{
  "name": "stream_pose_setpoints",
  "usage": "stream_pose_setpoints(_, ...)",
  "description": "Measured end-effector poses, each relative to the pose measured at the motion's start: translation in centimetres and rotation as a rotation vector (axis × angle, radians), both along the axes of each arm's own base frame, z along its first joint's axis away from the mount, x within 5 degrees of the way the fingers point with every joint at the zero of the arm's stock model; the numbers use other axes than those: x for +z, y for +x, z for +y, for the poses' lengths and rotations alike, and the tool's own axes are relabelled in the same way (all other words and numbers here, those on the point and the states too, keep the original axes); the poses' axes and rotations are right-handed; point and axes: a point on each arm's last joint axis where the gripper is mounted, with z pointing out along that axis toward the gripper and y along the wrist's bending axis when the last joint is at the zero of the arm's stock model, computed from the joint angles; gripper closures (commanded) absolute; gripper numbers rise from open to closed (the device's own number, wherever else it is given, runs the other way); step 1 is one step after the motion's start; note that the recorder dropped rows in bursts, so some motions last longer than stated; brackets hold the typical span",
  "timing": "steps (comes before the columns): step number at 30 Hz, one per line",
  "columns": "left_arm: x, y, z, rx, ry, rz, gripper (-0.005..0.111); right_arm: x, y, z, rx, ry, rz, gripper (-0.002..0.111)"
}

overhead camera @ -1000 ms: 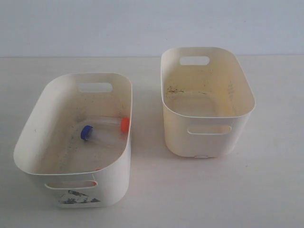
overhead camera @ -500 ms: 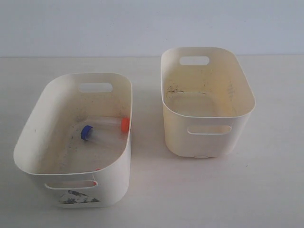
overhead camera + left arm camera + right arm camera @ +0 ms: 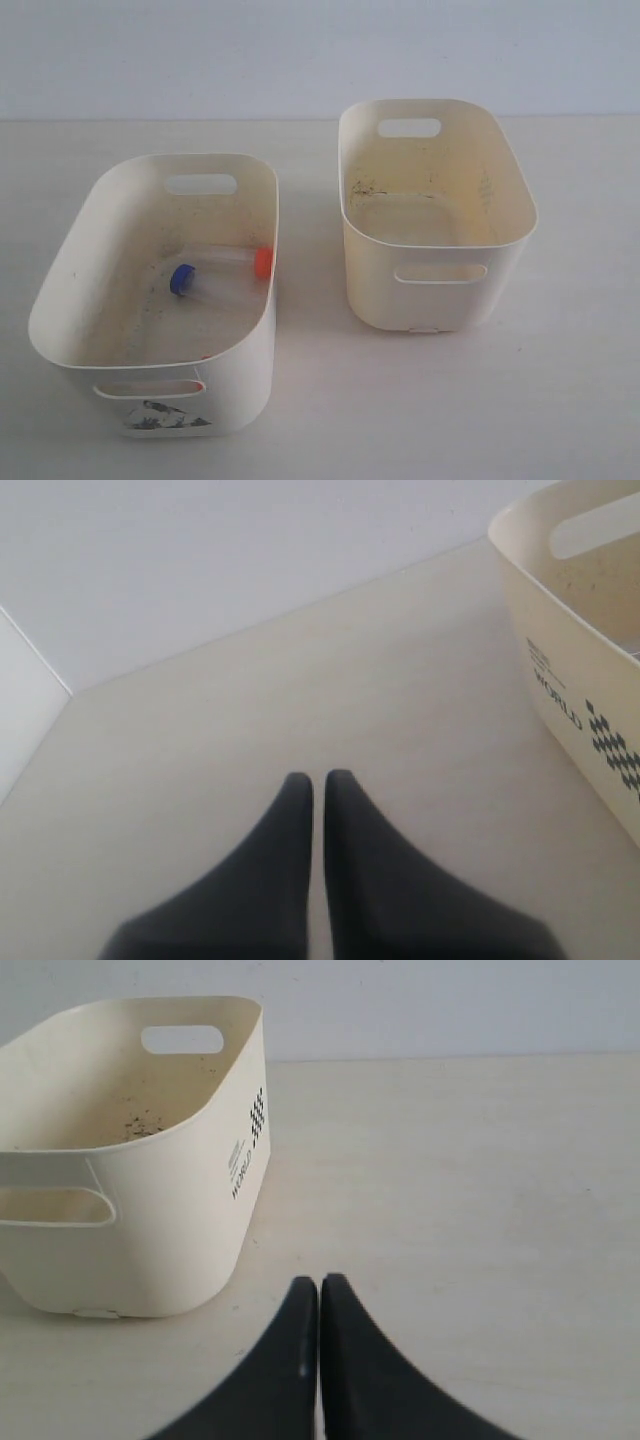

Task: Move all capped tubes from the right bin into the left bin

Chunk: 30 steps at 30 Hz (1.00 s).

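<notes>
The left bin (image 3: 60,300) and the right bin (image 3: 440,290) are standing apart on the pale worktop (image 3: 320,410). On the left bin's floor a blue-capped tube (image 3: 183,279) and an orange-capped tube (image 3: 262,262) are lying close together; the right bin is showing only its speckled floor. The left pincer (image 3: 312,780) and the right pincer (image 3: 319,1282) are both sitting pressed together over the worktop (only the wrist views are catching them, plus the lettering on the right bin's side).

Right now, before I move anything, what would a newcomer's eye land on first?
The bright caps: a blue-capped tube and an orange-capped tube lie close together on the floor of the left bin, the one with the dark print. No tube shows in the right bin. The left claw and right claw are both shut above the table.
</notes>
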Motion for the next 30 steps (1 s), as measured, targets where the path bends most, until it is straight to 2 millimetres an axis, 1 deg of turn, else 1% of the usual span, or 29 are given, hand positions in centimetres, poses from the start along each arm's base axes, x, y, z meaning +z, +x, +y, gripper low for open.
stream_pose_setpoints(30,0.0,0.0,0.0,0.0,0.0,0.0,0.102,-0.04,-0.02,0.0,0.003,-0.012,0.004,0.108)
